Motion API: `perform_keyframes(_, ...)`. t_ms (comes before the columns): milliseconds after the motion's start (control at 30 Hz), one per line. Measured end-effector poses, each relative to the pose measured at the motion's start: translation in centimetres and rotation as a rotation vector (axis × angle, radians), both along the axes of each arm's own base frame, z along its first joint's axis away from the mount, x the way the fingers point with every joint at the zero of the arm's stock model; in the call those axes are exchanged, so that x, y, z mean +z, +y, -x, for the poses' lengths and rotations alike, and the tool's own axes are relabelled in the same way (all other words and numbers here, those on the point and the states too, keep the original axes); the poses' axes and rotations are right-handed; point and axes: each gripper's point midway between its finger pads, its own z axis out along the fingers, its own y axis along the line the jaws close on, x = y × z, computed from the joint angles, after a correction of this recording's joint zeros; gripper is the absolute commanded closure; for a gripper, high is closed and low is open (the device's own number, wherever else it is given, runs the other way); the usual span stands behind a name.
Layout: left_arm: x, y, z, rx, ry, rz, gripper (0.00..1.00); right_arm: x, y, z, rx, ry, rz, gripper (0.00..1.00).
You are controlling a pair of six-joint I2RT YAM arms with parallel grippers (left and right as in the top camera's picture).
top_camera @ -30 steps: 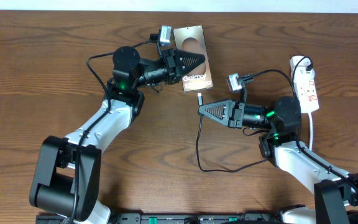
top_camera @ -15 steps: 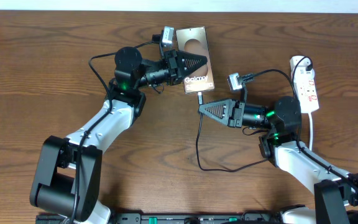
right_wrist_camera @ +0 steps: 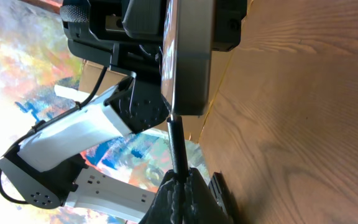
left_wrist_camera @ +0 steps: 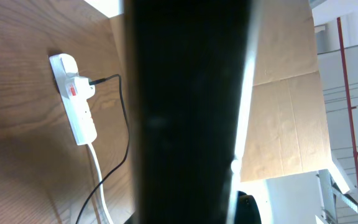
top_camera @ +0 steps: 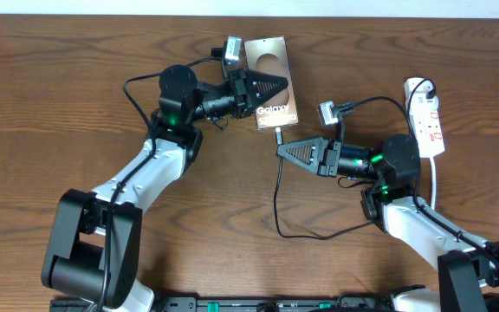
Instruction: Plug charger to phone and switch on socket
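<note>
Left tool (top_camera: 277, 86) was clamped across the phone (top_camera: 267, 56), upper centre of overhead. In the left wrist view the phone was a dark slab down the middle of the frame. Phone's long axis ran top to bottom of the frame, slightly tilted, with the lower short edge facing the right tool (top_camera: 281, 152). Right tool was pinched on the charger (top_camera: 275, 195) just behind its tip, directly below that edge. In the right wrist view the tip met the phone's edge roughly in line with its long axis; couldn't tell if it was seated. The next push likely ran straight up-frame, with the left arm bracing. Socket (top_camera: 427, 113) sat upper right, nearest the right arm. Cable slack looped lower centre. Bare surface (top_camera: 59, 87) lay left; its far edge was close behind the phone.
</note>
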Motion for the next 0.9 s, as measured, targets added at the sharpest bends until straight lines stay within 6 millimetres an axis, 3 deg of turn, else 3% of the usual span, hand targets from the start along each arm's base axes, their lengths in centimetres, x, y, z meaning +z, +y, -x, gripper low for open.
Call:
perform_keyframes(600, 0.0, -0.9, 1.3, -0.063, -0.009, -0.005, 0.92, 1.3, -0.2, -0.7, -0.055, -0.048, -0.034, 0.99)
perform_keyframes(900, 0.0, -0.7, 0.6, -0.023, -0.003, -0.001, 0.93, 1.0, -0.1, -0.4, -0.030, -0.031, -0.025, 0.99)
